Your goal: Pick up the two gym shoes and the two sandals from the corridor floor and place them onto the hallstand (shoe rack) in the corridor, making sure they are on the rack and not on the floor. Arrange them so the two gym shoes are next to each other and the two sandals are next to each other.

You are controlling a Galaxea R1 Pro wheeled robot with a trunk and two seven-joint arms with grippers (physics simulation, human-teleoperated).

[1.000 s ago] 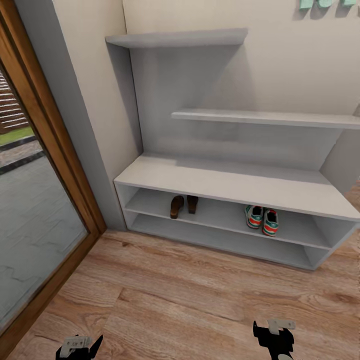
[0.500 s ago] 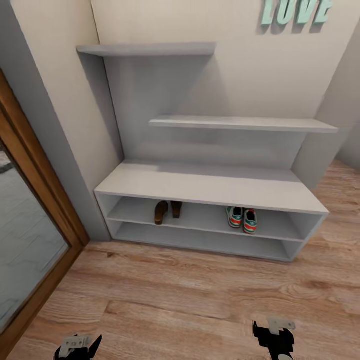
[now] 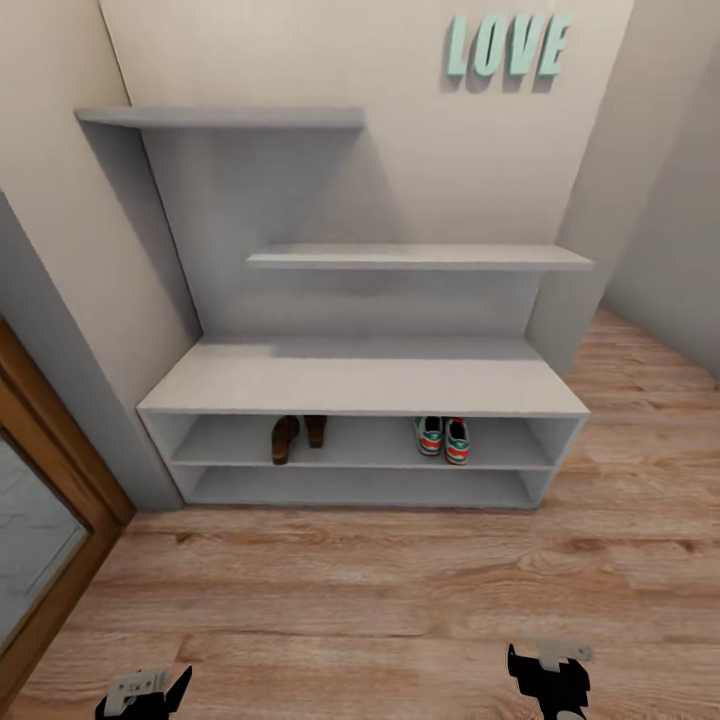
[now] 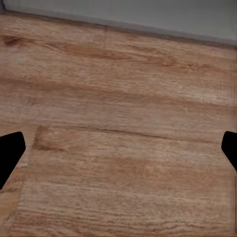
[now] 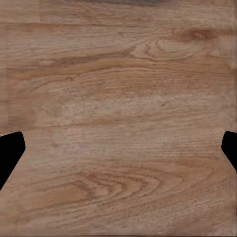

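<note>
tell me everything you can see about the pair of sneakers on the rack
The pair of cream-white lace-up sneakers with teal-green stripes and red-orange marks stands upright on the upper of the two open shelf rows of the pale grey hallstand, towards its right end. The two shoes sit side by side, close together. They are well apart from the brown leather sandals further left on the same shelf.

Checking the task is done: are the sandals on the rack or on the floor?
On the rack. Both sandals sit side by side on the upper open shelf of the hallstand, above the floor.
</note>
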